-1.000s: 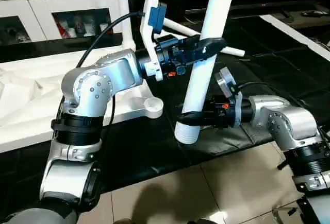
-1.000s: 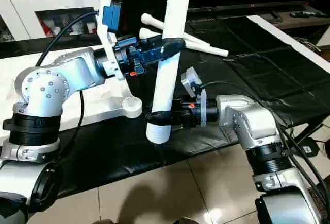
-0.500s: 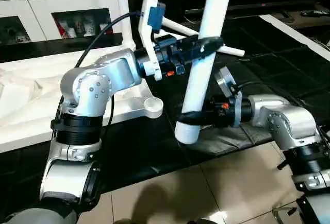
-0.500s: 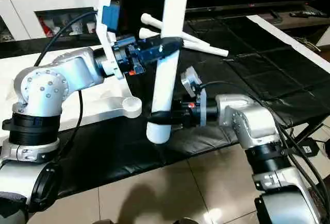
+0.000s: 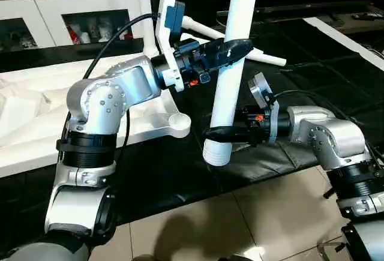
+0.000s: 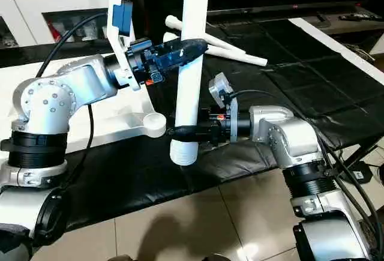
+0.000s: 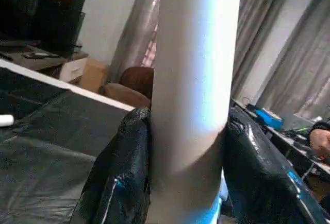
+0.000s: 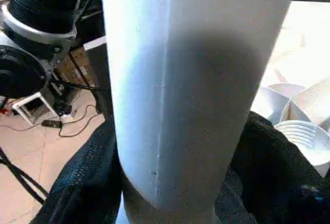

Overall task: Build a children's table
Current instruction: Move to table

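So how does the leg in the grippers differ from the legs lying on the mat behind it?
The held leg stands nearly upright in the air; the spare legs lie flat on the black mat. The held leg sits between the left gripper higher up and the right gripper near its threaded end; nothing touches the spare legs. All are white tubes.

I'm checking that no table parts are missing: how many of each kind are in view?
Tabletop: 1
Legs: 4 (held leg, upright leg at the top's far corner, two lying legs on the black mat)
Total: 5
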